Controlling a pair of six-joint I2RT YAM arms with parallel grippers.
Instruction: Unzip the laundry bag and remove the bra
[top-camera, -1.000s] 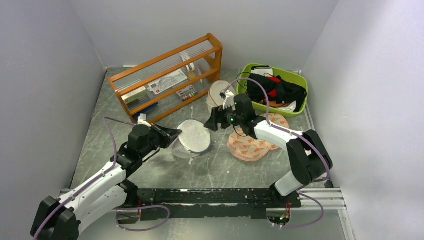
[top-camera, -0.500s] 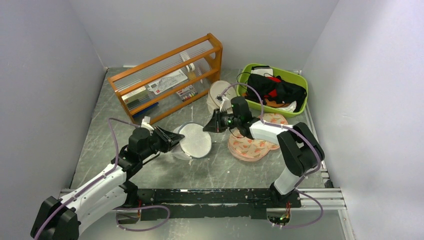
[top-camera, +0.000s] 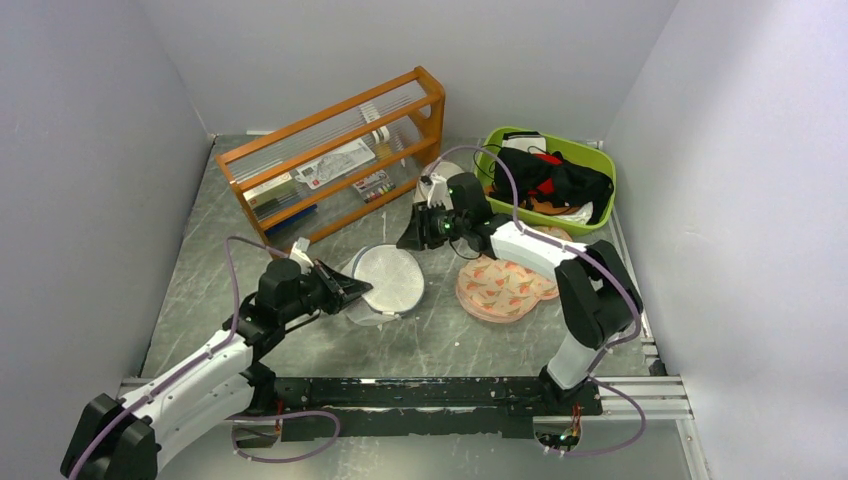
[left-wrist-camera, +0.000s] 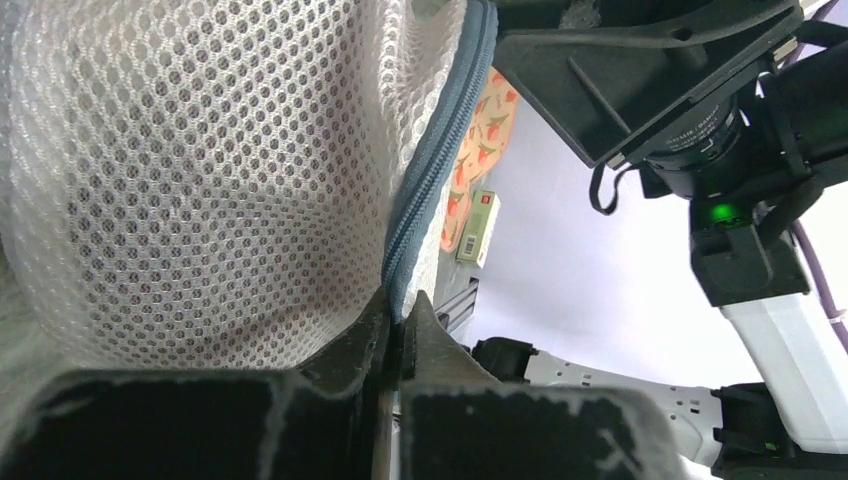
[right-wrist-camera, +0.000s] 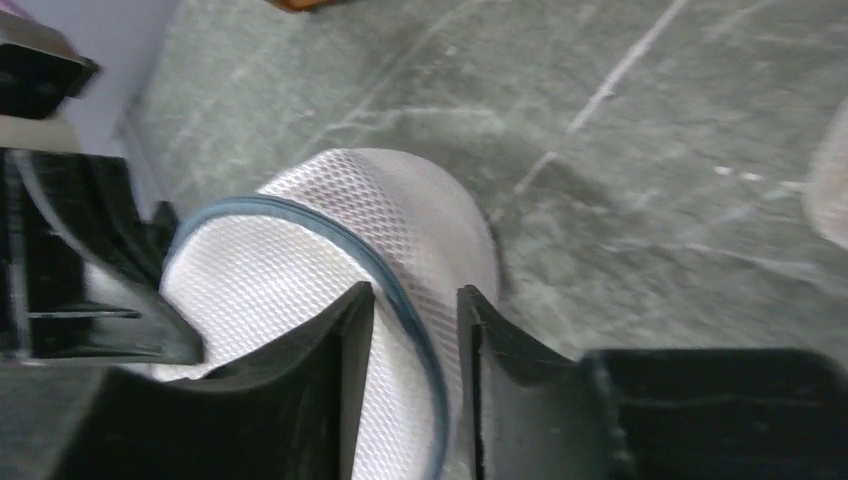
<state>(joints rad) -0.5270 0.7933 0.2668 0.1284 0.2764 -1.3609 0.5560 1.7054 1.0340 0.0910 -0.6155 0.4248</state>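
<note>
Roughly mid-way across the counter lies the laundry bag; at its 8 o'clock the left gripper is clenched on the dark zip rim, and at 12 o'clock the right gripper, jaws partly parted, straddles that rim without pinching it

Left arm stretches forward and to the right from its base, held low. The left gripper has its fingers pinched together on the zip edge of the laundry bag. Right arm bends sharply at the elbow and reaches leftward. The right gripper angles downward, its jaws a narrow gap apart.
</note>
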